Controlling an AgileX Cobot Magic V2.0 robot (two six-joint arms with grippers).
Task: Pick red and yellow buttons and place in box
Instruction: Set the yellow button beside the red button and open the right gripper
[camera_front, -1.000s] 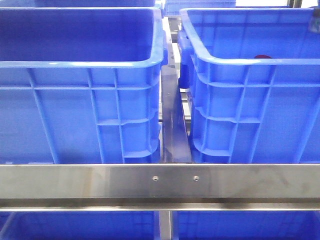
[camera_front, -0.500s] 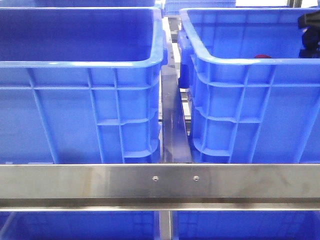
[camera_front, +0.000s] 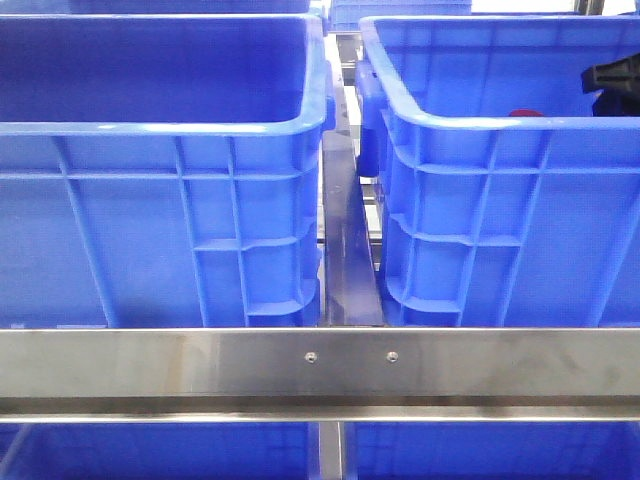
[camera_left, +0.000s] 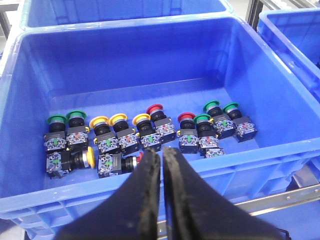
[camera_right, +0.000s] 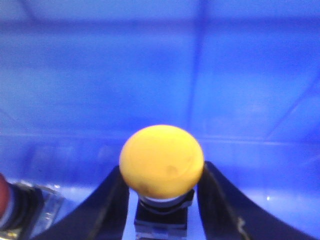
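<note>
You are carrying a yellow button with the right gripper, its two fingers pinching the button's neck just under the domed cap. In the front view that gripper is hanging inside the right-hand box, near its far right wall, with a red button peeking just above the box's near rim. Another dark red cap is sitting low beside the yellow button. My advice: keep the pinch firm and lower well below the rim before releasing, so the cap is not rolling away. The left gripper is pressed together on nothing, hovering above the supply crate of assorted buttons.
</note>
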